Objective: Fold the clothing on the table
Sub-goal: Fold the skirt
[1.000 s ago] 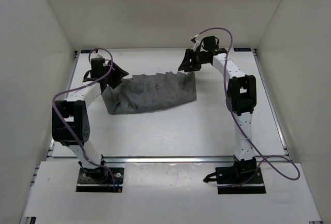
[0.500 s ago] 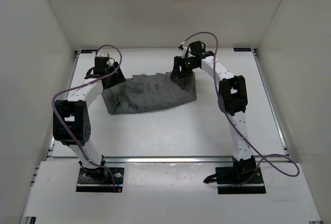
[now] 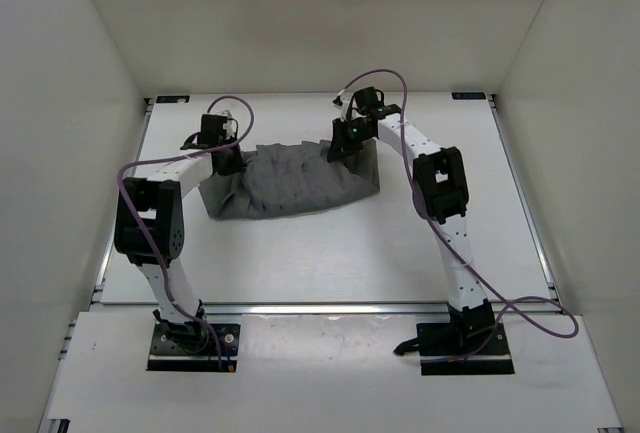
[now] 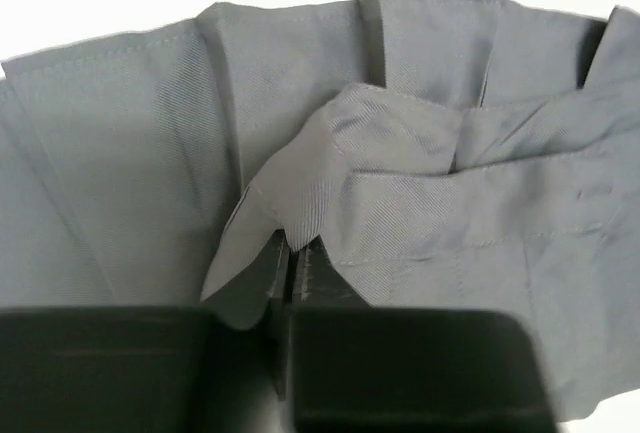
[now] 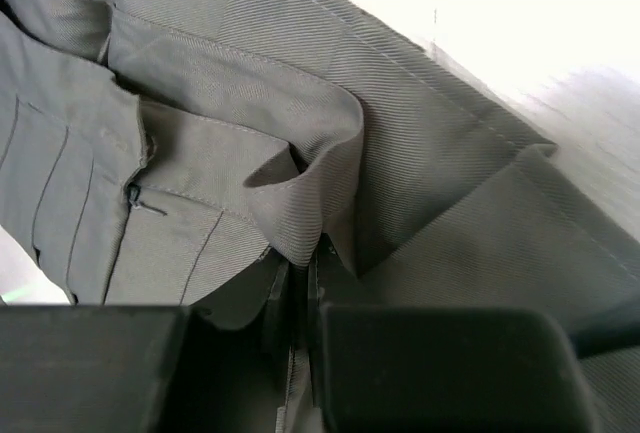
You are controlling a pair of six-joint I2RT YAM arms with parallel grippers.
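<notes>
The clothing (image 3: 290, 181) lay on the far half of the table (image 3: 330, 253), stretched from left to right and closer to the back edge than to the near one. The left gripper (image 3: 228, 160) sat on the garment in from its left end and the right gripper (image 3: 347, 143) in from its right end, well apart. In each wrist view a fold of cloth stood between the jaws, though how deep it reached was hard to tell.

The white table (image 3: 330, 253) bears the grey clothing (image 3: 290, 181), which lies creased and bunched across its far half, longer from left to right. A metal rail (image 3: 330, 307) runs along the table's near edge.
</notes>
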